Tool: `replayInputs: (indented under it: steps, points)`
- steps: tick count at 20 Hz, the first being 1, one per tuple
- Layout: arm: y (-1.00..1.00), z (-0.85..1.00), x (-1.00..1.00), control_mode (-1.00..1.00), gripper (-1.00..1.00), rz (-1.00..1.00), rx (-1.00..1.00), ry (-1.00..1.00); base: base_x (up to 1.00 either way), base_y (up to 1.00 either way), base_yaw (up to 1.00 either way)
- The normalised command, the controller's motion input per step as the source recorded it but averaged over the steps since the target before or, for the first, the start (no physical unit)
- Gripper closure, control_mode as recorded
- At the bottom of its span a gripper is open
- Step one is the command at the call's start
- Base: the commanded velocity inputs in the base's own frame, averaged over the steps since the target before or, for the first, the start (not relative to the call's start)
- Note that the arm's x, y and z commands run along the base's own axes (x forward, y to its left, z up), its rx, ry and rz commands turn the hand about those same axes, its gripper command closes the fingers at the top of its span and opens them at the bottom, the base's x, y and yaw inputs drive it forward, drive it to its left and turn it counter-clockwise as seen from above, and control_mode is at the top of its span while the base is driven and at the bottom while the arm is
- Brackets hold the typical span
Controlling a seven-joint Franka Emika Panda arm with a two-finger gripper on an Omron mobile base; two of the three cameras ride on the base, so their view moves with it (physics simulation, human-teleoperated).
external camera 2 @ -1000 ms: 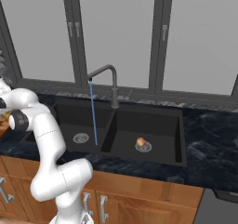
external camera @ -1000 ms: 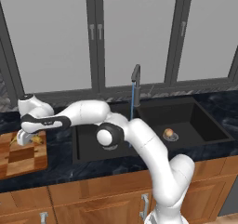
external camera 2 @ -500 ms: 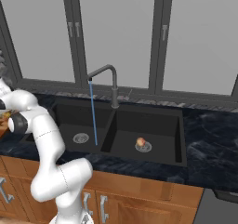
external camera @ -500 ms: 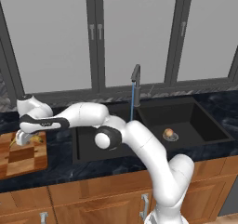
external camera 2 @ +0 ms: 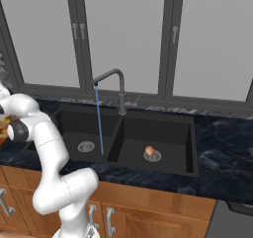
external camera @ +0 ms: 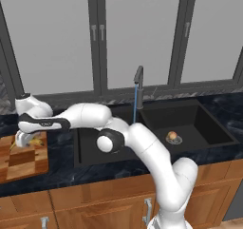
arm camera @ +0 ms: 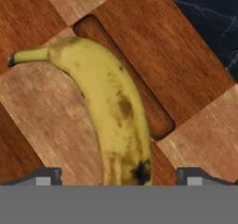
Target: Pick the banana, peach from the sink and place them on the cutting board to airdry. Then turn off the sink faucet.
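The banana (arm camera: 111,111) lies flat on the cutting board (arm camera: 176,74), over a dark oblong slot in the wood. In the hand view its stem end points to the upper left and its dark-spotted end reaches down between the two finger tips. The gripper (arm camera: 119,176) hangs just above the board with its jaws wide apart; one finger tip (arm camera: 44,176) stands to each side of the fruit, and neither touches it. Nothing is held.

In the left base view the arm stretches far to the left, and the gripper (external camera: 21,140) is over the checkered cutting board (external camera: 21,164), which sits on the dark counter (external camera: 61,166) left of the sink (external camera: 156,128). A bit of the yellow banana (external camera: 34,141) shows just beside the hand.

The peach (external camera: 173,136) rests in the right basin, on the round silver drain. In the right base view the peach (external camera 2: 149,150) also sits on that drain, well apart from the arm.

The sink faucet (external camera 2: 116,86) stands upright behind the divider between the two basins. A thin blue water stream (external camera 2: 99,121) falls from its spout into the left basin.

I cannot find any brand, label or readable writing on the things in these views.
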Motion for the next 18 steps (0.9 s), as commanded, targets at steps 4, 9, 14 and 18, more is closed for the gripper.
replayInputs:
  steps: [4,9,14,18]
  points:
    - [-0.37,0.08,-0.23,-1.0,-1.0,0.0,0.0,0.0,0.0,0.0,0.0]
    - [-0.48,0.0,-0.3,-1.0,-1.0,0.0,0.0,-0.01,0.0,0.0,0.0]
    - [-0.52,0.0,-0.39,-1.0,-1.0,0.0,0.0,-0.02,0.0,0.0,0.0]
    - [-0.53,0.02,-0.42,-1.0,-1.0,0.0,0.0,-0.02,0.0,0.0,0.0]
